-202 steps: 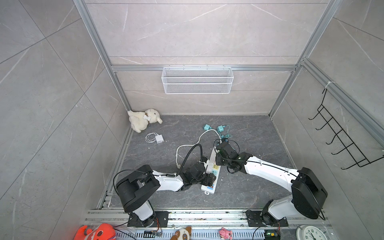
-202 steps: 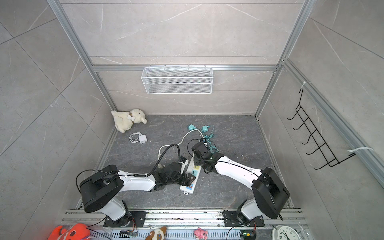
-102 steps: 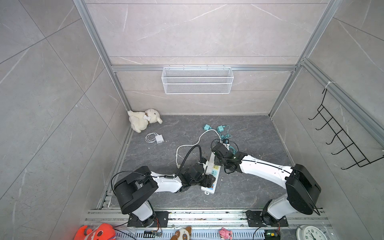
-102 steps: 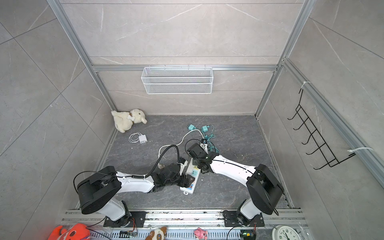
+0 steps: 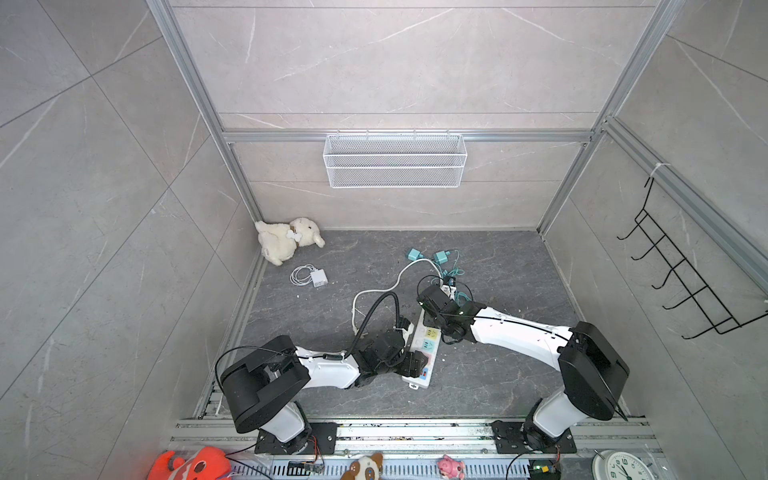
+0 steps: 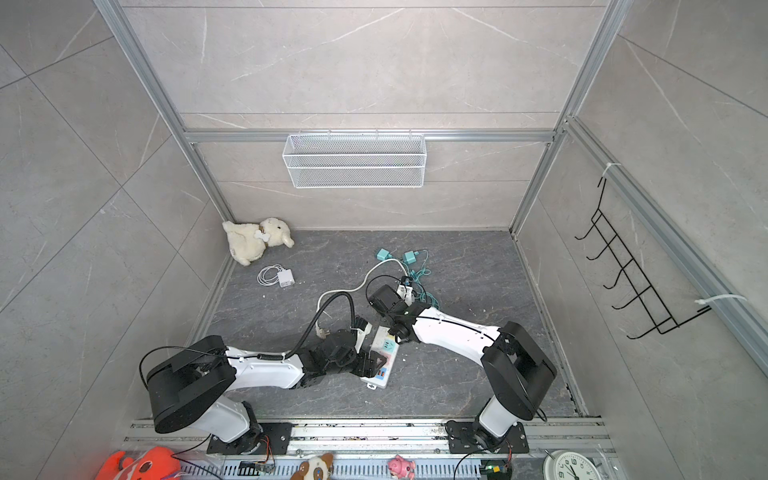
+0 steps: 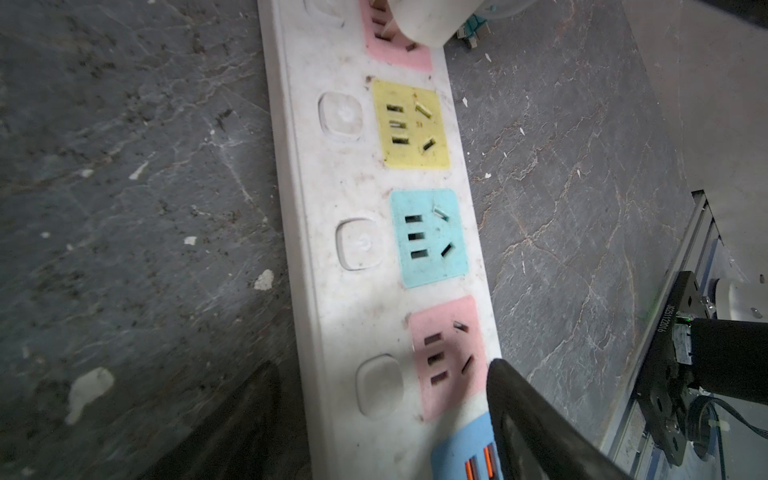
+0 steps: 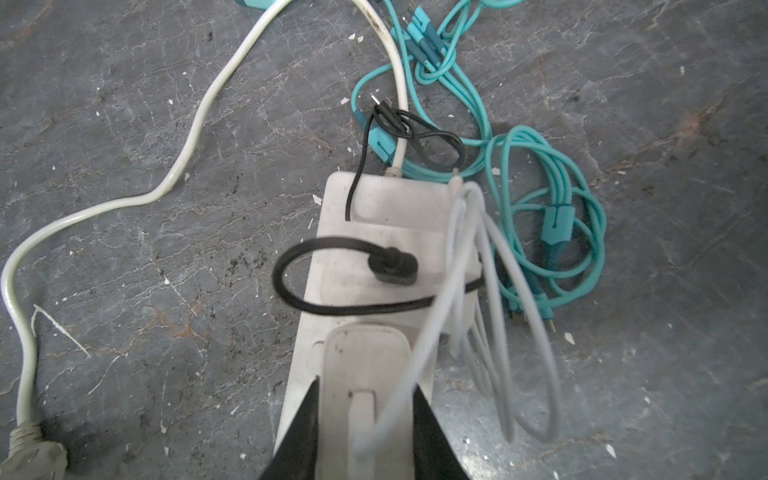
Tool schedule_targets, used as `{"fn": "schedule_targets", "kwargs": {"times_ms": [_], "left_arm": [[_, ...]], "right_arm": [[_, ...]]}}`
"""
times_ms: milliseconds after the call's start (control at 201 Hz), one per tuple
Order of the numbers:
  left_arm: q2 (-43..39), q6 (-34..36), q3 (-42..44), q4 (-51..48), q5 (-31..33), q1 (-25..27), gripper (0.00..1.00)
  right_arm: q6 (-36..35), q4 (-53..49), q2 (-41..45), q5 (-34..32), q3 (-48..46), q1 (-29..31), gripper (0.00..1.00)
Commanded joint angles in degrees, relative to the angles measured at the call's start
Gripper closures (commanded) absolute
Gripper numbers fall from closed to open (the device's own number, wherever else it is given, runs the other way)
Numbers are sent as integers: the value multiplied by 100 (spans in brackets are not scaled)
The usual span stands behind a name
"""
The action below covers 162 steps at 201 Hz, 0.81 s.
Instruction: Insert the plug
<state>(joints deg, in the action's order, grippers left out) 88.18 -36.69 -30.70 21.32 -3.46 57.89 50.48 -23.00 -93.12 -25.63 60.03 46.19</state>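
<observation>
A white power strip [image 5: 428, 347] [image 6: 384, 351] with pink, yellow and teal sockets lies on the dark floor. My left gripper [image 5: 409, 365] [image 6: 370, 365] [image 7: 378, 399] is clamped across its near end, one finger [image 7: 532, 419] on each side. My right gripper [image 5: 434, 305] [image 6: 388, 303] [image 8: 365, 399] is shut on a white plug [image 8: 363, 357] trailing pale grey cable loops [image 8: 490, 291]. In the left wrist view the plug [image 7: 436, 18] sits on the far pink socket [image 7: 395, 50], just beyond the yellow socket [image 7: 411, 124]. Whether its prongs are in the slots I cannot tell.
A black plug [image 8: 392, 266] sits in the strip's far end, beside tangled teal cables [image 8: 548, 216]. The strip's white cord [image 8: 187, 137] curves left to its loose plug [image 8: 29, 453]. A white charger [image 5: 318, 277] and plush toy [image 5: 286, 241] lie at the back left.
My right gripper has moved a little to the left with the plug, over the far part of the strip. The left arm has shifted a little to the left and towards the front; the strip has stayed where it was.
</observation>
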Motion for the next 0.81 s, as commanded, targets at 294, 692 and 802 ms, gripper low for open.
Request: {"fn": "schedule_targets", "kwargs": {"times_ms": [294, 692, 802], "left_arm": [[-214, -14, 49, 45, -4, 29, 19], [-736, 99, 42, -242, 242, 25, 19], [-1132, 214, 8, -641, 493, 27, 19]], "right_arm": [[710, -561, -479, -231, 212, 232, 91], [1014, -981, -927, -185, 412, 302, 91], [1034, -995, -1062, -83, 418, 297, 91]]}}
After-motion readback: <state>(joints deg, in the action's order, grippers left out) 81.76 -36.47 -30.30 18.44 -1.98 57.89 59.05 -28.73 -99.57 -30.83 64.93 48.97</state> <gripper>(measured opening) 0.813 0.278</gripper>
